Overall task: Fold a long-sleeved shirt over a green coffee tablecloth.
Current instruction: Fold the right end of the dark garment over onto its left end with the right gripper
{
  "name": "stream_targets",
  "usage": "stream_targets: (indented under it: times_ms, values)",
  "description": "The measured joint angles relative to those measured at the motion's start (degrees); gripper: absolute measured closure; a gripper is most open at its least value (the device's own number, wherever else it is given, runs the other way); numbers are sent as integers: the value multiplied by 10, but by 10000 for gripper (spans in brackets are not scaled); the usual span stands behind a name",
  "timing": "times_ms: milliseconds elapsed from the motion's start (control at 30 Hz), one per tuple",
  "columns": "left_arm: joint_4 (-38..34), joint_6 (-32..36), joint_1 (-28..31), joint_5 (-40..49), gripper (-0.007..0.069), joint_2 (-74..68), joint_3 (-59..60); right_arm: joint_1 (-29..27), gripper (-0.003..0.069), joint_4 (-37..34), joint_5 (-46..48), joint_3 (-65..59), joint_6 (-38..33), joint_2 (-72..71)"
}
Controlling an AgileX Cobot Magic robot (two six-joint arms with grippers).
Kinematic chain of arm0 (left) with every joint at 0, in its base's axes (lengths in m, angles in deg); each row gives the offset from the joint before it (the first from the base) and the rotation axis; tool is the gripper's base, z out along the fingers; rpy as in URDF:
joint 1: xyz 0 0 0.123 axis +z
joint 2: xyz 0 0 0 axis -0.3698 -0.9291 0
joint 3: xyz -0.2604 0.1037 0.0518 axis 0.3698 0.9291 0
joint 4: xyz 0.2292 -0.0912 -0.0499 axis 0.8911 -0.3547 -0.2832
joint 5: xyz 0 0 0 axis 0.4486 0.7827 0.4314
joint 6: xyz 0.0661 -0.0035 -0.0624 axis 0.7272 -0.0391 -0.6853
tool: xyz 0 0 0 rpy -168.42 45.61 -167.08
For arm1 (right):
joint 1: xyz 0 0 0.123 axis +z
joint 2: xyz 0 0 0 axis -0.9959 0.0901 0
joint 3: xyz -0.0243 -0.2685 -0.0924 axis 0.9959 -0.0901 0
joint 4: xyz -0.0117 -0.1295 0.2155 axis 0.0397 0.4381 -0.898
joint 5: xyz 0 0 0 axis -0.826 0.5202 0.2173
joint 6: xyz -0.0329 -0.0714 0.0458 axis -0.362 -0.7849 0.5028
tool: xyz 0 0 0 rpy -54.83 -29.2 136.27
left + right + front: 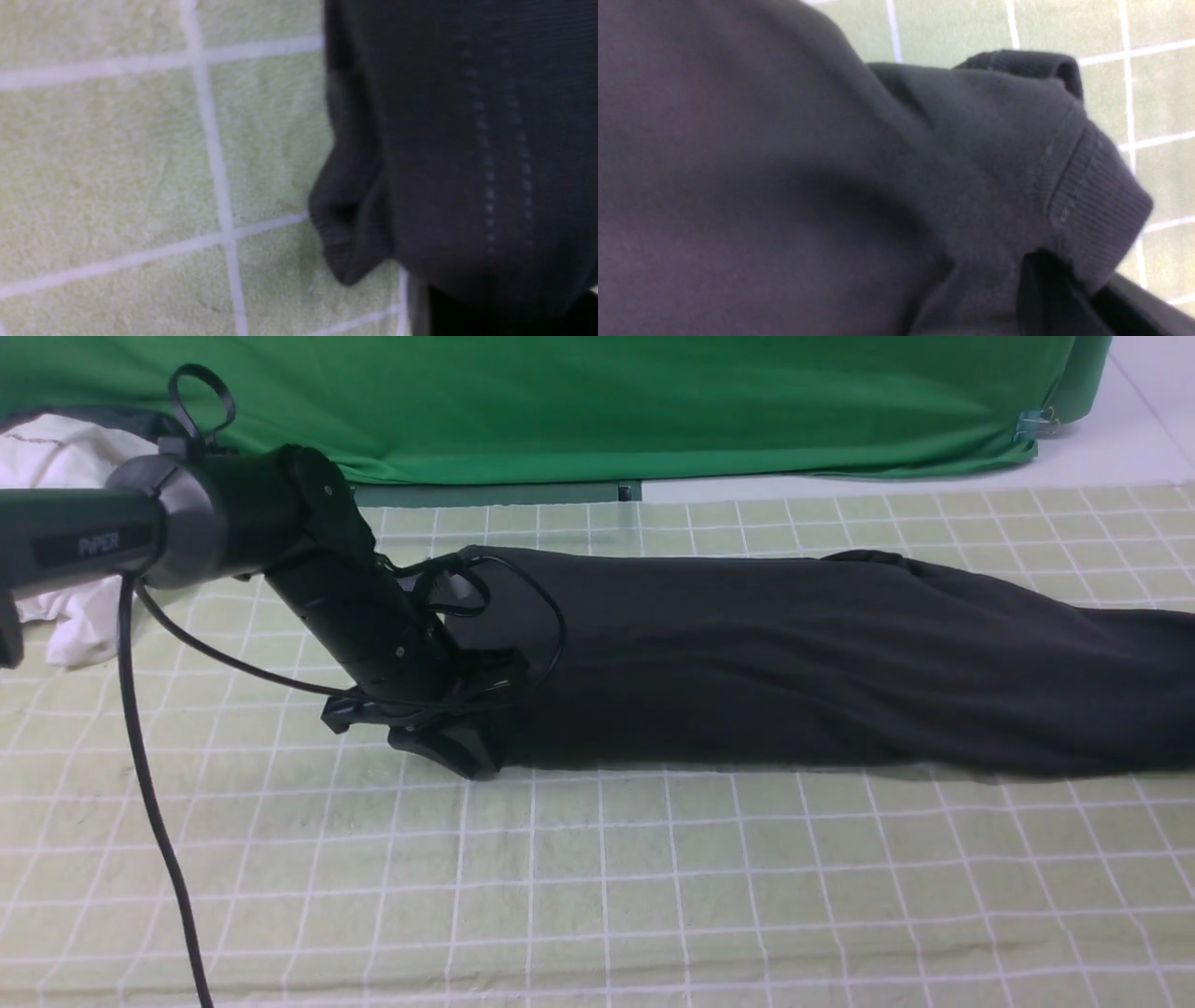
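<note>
Deep green fabric (pixel 579 401) hung as a backdrop along the far edge, pinned at its right corner by a small metal clip (pixel 1031 426). Below it the green coffee tablecloth (pixel 653 887) covered the whole working surface, pale yellow-green with thin white grid lines. A crumpled white garment (pixel 70 616) lay at the far left, partly hidden behind the left arm (pixel 233 513), and a black cable (pixel 149 784) trailed from that arm down across the near cloth.

The long-sleeved shirt (pixel 794 663) lay on the tablecloth as a long black band, its long axis running left to right. Its left end sat near the middle of the cloth, and its right end ran out past the right edge of the front view.

The left arm reached in from the left and stood in front of the shirt's left end, with the left gripper (pixel 448 747) down at that edge. It was black against black (even the left wrist view showed only hem and grid), so I could not tell whether its jaws were parted or pinched.

The right gripper (pixel 1055 298) appeared only in its own wrist view. It was clenched on the shirt, with the cloth bunched at its dark fingers and a ribbed cuff (pixel 1101 196) draped beside them.
</note>
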Motion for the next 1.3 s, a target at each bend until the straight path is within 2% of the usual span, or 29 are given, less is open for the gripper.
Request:
stream_targets:
  times_ms: [233, 500, 767, 900, 933, 1133, 1167, 1267, 1300]
  values:
    - [22, 0, 5, 58, 573, 30, 9, 0, 631, -11, 71, 0, -6, -16]
    - [47, 0, -12, 73, 573, 169, 143, -24, 631, -22, 194, -2, -22, -116]
    - [66, -2, -47, 56, 550, 216, 199, -51, 631, -18, 196, -69, -29, -203]
    - [72, -14, -48, 66, 475, 217, 200, -51, 631, -15, 186, -95, -28, -207]
    - [77, -16, -48, 78, 414, 217, 201, -51, 631, -11, 183, -103, -28, -207]
    - [83, -21, -48, 121, 175, 221, 188, -51, 631, 15, 140, -106, -28, -207]
    - [83, -24, -48, 122, 167, 222, 187, -51, 631, 16, 133, -106, -27, -207]
    - [81, -35, -48, 123, 60, 237, 163, -52, 631, 26, 62, -106, -16, -207]
    - [81, -35, -48, 124, 57, 238, 162, -52, 631, 27, 59, -106, -15, -207]
